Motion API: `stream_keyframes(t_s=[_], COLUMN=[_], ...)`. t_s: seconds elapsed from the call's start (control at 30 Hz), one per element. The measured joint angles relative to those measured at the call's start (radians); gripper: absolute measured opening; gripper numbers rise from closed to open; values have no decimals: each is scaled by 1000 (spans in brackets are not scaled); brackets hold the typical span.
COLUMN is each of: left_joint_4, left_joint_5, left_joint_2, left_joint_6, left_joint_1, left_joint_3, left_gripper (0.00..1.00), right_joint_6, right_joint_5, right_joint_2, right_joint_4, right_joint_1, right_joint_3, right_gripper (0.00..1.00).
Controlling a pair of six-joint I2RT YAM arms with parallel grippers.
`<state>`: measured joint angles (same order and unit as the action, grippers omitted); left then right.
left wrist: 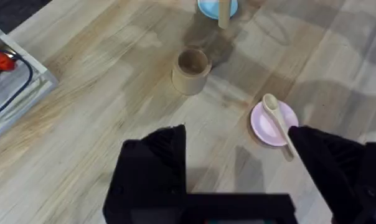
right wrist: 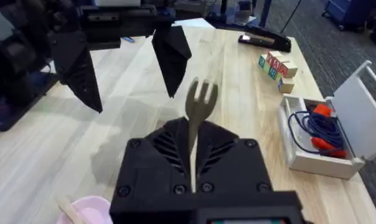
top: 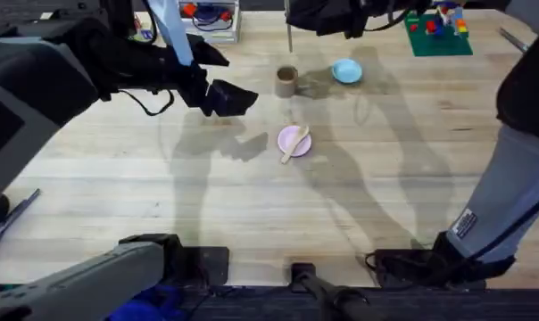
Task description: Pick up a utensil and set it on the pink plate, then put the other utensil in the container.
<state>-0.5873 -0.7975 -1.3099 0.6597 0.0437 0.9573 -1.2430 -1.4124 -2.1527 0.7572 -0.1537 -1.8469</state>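
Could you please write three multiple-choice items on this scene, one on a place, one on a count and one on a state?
1. Where does the spoon lie?
A. on the pink plate
B. in the brown cup
C. on the blue plate

2. How many small round plates are on the table?
A. one
B. two
C. three

3. What is the state of the right gripper?
A. open and empty
B. shut on the fork
C. shut on the spoon

Answers:
1. A: the spoon's bowl rests on the pink plate, its handle running past the rim.
2. B: the overhead view shows one pink and one blue.
3. B: the right wrist view shows the fork's handle clamped between the fingers, tines pointing away from the gripper.
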Motion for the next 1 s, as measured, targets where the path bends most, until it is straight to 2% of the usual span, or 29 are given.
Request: stream_keyframes(t_s=[0.63,0.77,1.0], left_joint_4=[0,0,0], left_joint_5=[0,0,0], left_joint_2=[0,0,0], left_joint_6=[0,0,0], left_joint_1=[0,0,0], left_joint_3=[0,0,0], left_gripper=[993,993,993], right_joint_6=[0,0,0], right_joint_5=[0,-1,-1], right_joint_2=[-20,-83,-122], right_joint_4=[-31,-34,-70], right_joint_1=[-5,-5,-5], right_joint_3=[0,0,0], right_gripper=[31,31,31])
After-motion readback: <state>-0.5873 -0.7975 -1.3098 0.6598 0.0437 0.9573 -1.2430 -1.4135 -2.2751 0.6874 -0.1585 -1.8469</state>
